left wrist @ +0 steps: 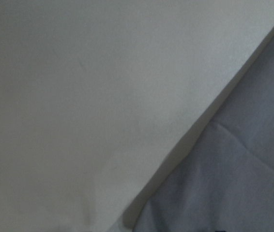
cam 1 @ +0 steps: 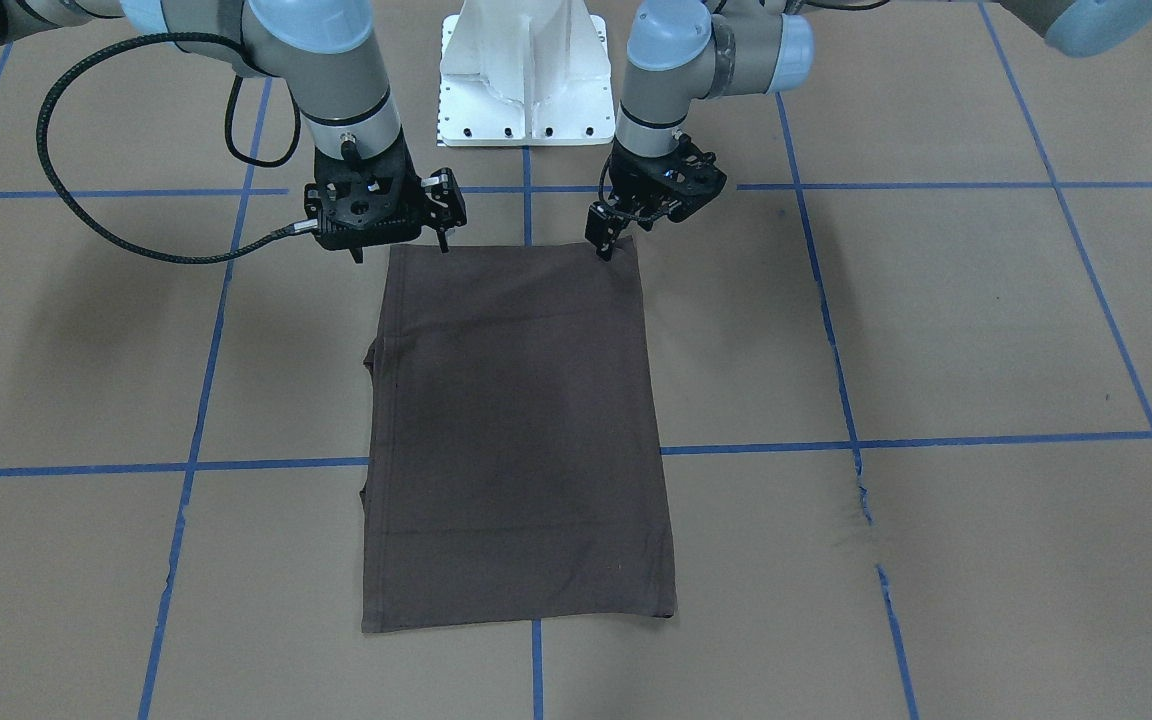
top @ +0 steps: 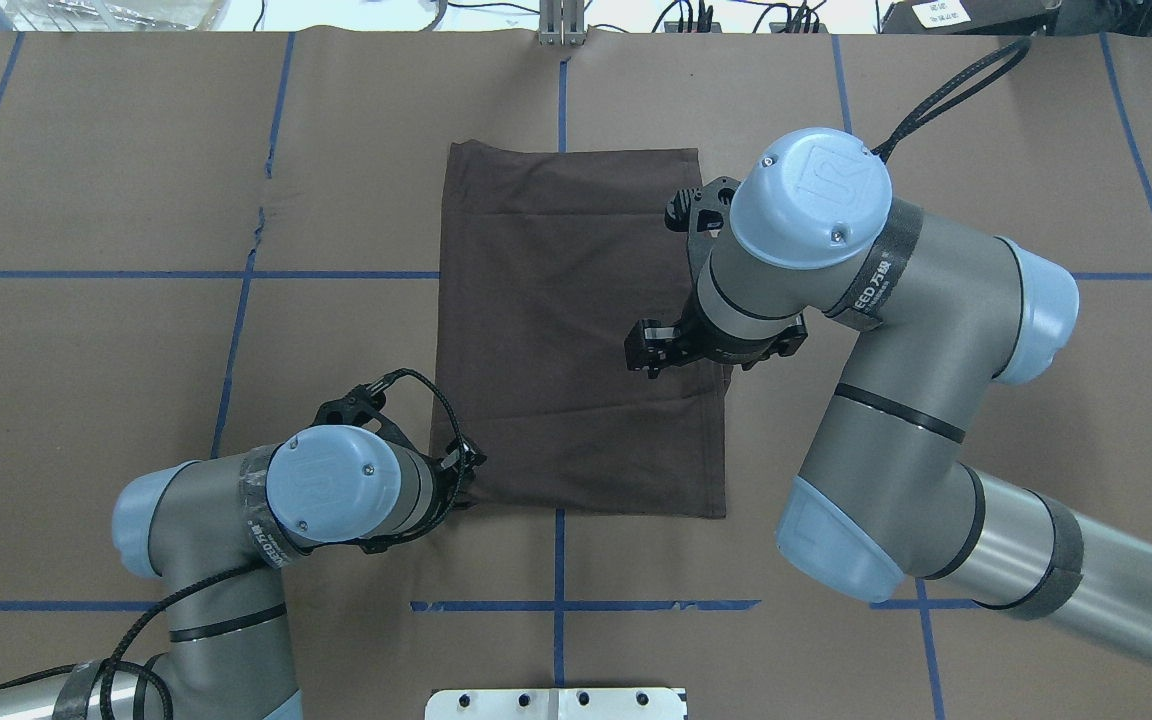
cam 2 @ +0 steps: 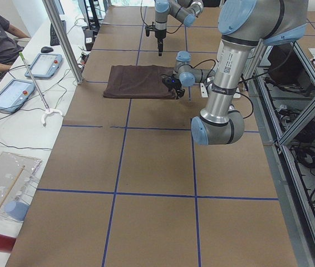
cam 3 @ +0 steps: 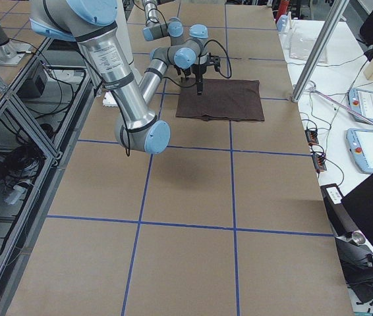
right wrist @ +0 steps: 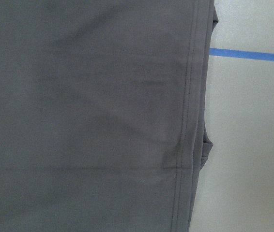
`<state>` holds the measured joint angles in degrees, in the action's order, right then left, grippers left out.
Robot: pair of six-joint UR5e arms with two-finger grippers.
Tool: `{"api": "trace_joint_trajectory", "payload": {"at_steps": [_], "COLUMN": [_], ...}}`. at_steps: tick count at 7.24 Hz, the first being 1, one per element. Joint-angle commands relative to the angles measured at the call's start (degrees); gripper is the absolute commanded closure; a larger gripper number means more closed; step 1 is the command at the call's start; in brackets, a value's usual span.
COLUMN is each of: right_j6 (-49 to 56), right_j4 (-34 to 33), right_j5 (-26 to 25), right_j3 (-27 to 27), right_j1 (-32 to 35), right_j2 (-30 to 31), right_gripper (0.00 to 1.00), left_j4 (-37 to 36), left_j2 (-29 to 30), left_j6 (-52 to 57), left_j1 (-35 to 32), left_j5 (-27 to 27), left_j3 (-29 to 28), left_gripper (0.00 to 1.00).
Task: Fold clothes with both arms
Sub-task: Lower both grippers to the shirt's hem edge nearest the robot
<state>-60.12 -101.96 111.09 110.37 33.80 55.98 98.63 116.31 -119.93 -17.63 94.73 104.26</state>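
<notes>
Progress check on the folding job. Starting closest to me: my left gripper (cam 1: 604,245) is down low, right at the near corner of the T-shirt (cam 1: 516,420) on that side. Whether its fingers are parted or pinched together I honestly can't tell. The wrist is in the way from above, and my left wrist cam only shows blurry table (cam 1: 936,320) and the cloth edge. My right gripper (cam 1: 401,248) hangs higher over the long edge on its side, about midway along, fingers spread wide with nothing in them.

Between the two near corners runs the shirt's near edge, lying flat. From there the shirt stretches straight away from me as one long narrow rectangle, smooth and flat on the table. So I'd say the lengthwise folds are done. Beyond my right gripper, on its outer side, a stitched seam (right wrist: 188,96) runs along the long edge. A small bit of fabric (cam 1: 370,358) pokes out past it, a sleeve I think, so that side isn't perfectly tidy.

Further out, a blue tape line (cam 1: 936,440) crosses under the shirt a bit past halfway. The far edge (cam 1: 516,620) sits well away from both hands, untouched.

My guess at what's left is to pinch both near corners, carry them over to that far edge for the crosswise fold, and maybe fold once more. Roughly halfway done, I reckon.
</notes>
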Motion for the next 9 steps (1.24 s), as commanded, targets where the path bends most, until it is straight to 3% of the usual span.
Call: {"api": "trace_joint_trajectory", "payload": {"at_steps": [1,3,4,6,7,9], "right_j6": [0.0,0.0,0.09,0.0,0.09,0.0], "right_j4": [0.0,0.0,0.0,0.0,0.0,0.0], "right_j5": [0.0,0.09,0.7,1.32,1.32,1.76], "right_j3": [0.02,0.02,0.02,0.02,0.02,0.02], "right_j1": [0.04,0.3,0.65,0.83,0.91,0.92], "right_j2": [0.09,0.09,0.18,0.36,0.36,0.45], "right_gripper": [0.0,0.0,0.0,0.0,0.0,0.0], "left_j4": [0.16,0.07,0.07,0.07,0.07,-0.19], "left_j2": [0.32,1.11,1.29,1.29,1.29,1.29], "left_j6": [-0.04,-0.13,-0.31,-0.31,0.13,0.83], "left_j1": [-0.03,-0.03,-0.03,-0.03,-0.03,-0.03], "left_j5": [-0.33,-0.25,-0.24,-0.33,-0.25,0.19], "left_j3": [-1.16,-1.43,-1.43,-1.34,-1.26,-0.38], "left_gripper": [0.15,0.18,0.28,0.89,1.0,1.0]}}
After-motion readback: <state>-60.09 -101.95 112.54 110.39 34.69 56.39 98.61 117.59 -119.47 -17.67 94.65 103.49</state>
